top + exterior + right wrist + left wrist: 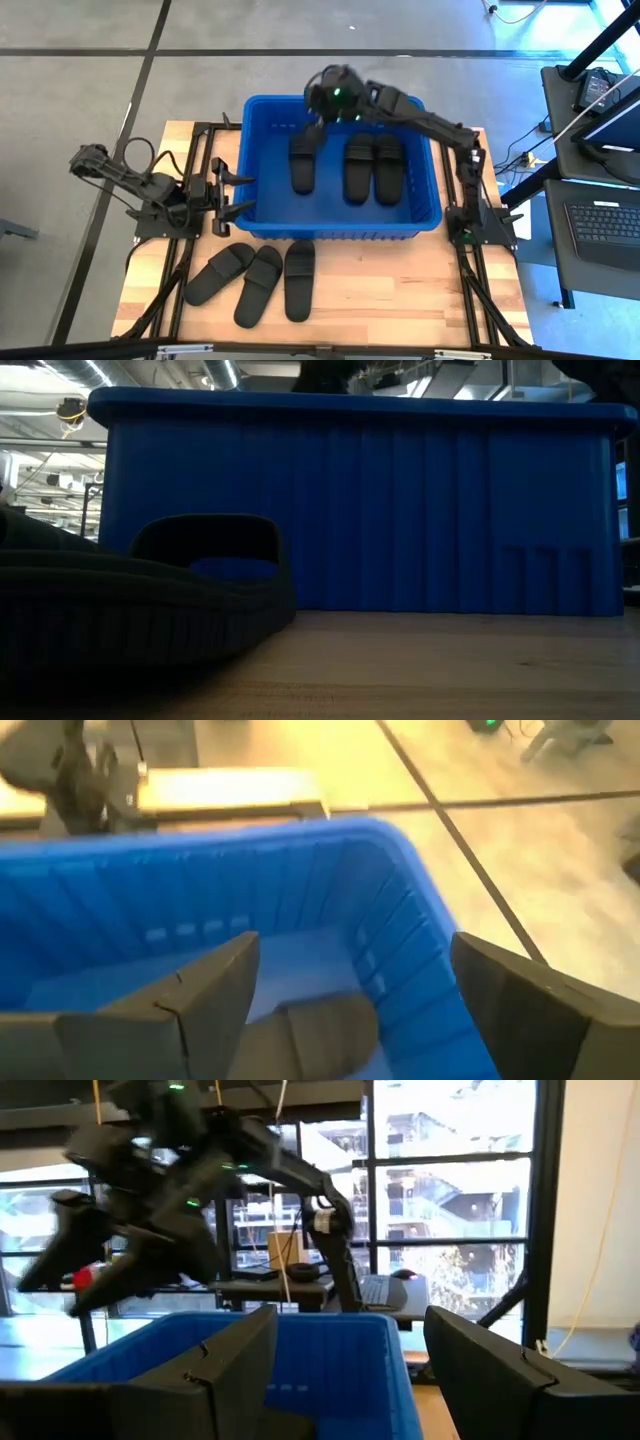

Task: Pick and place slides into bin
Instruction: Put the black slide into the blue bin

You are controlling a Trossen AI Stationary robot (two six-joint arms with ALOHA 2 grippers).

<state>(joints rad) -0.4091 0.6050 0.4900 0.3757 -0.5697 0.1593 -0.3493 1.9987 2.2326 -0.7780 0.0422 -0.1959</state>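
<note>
Slides lie in two groups. Nearest the table's front edge, three black slides rest on the bare wooden table outside the bin: two angled ones side by side at the left and a third straighter one just beside them on the right. In the low view the closest of these fills the left foreground, with the bin's blue wall rising behind it.

Behind them stands the blue bin, its front wall near the three loose slides but not touching them. Inside it lie three more slides: one on the left part of the floor and a pair side by side toward the middle and right, all flat on the bottom with straps up.

The left gripper sits raised beside the bin's left wall, pointing at it, fingers spread wide and holding nothing; the loose slides lie off to its front side, well apart from it.

Farthest back, the right gripper hangs over the bin's rear left area, high above the left slide's far end. Its fingers are parted wide and empty, and in its wrist view that slide shows below and between them, not touched.
</note>
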